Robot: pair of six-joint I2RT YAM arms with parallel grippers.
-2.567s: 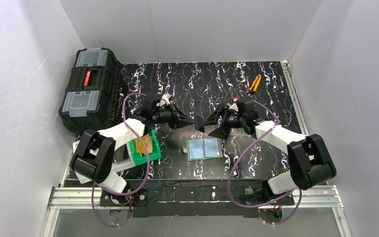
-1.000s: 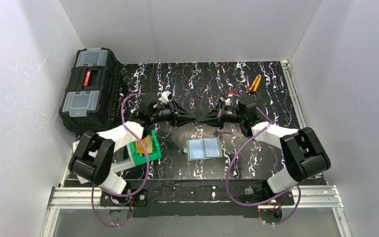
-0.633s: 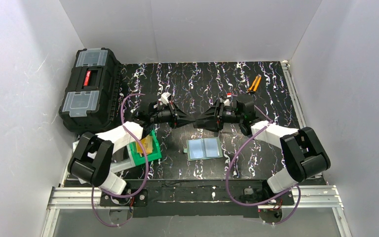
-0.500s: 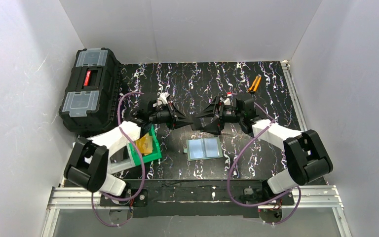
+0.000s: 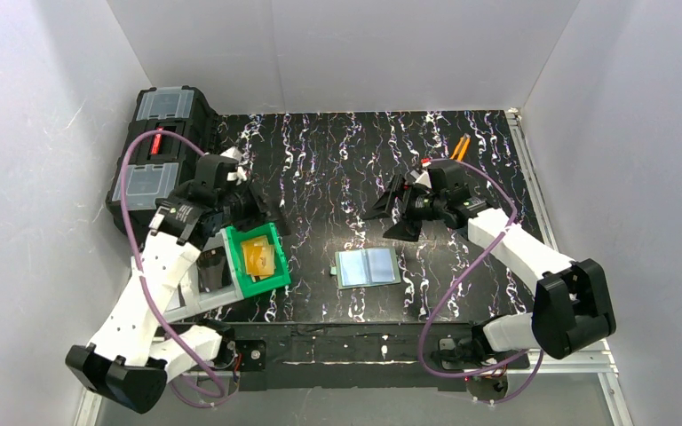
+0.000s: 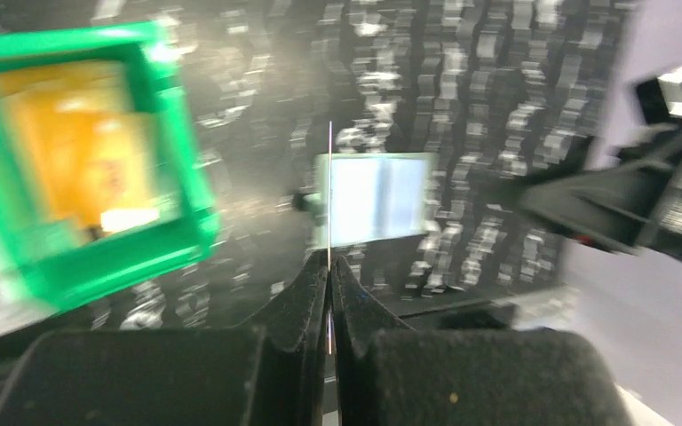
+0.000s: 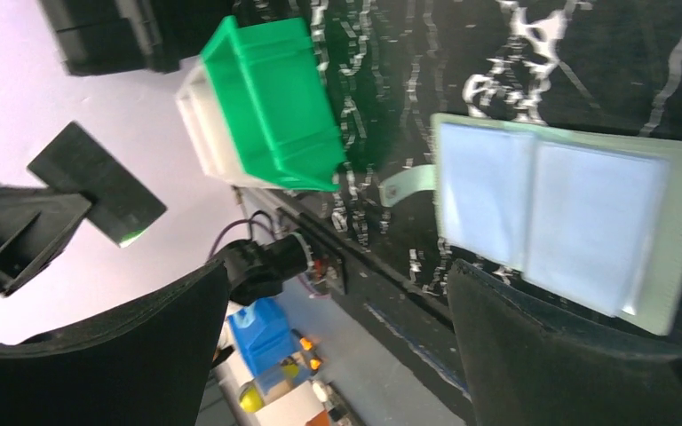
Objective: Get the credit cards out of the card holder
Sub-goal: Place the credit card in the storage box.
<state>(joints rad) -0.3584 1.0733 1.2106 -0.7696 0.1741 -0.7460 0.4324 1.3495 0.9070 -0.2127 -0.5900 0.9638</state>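
Left gripper [image 6: 329, 271] has its fingers pressed together on a credit card [image 6: 329, 177], which the left wrist camera sees only edge-on, as a hairline standing up from the fingertips. Right gripper [image 7: 337, 275] is spread wide and holds nothing, hanging above the far edge of the card holder [image 5: 367, 266].

The card holder lies unfolded and flat on the black marbled table [image 5: 337, 160], its pale inside facing up, about midway between the two arms. Just to its left sits the green bin [image 5: 262, 286], with orange cards [image 5: 257, 257] already lying in it. The job therefore looks well advanced: some cards are out and binned, and one more is out of the holder and in hand. Releasing that card, most likely into the bin, appears to be what remains.

Whether either pocket holds another card cannot be told; both panels simply read as pale blue. The left wrist picture is smeared, so the held card's colour and face are lost. From above, the left fingertips merge with the dark table. The binned cards overlap and cannot be counted, but the whole holder is in view.
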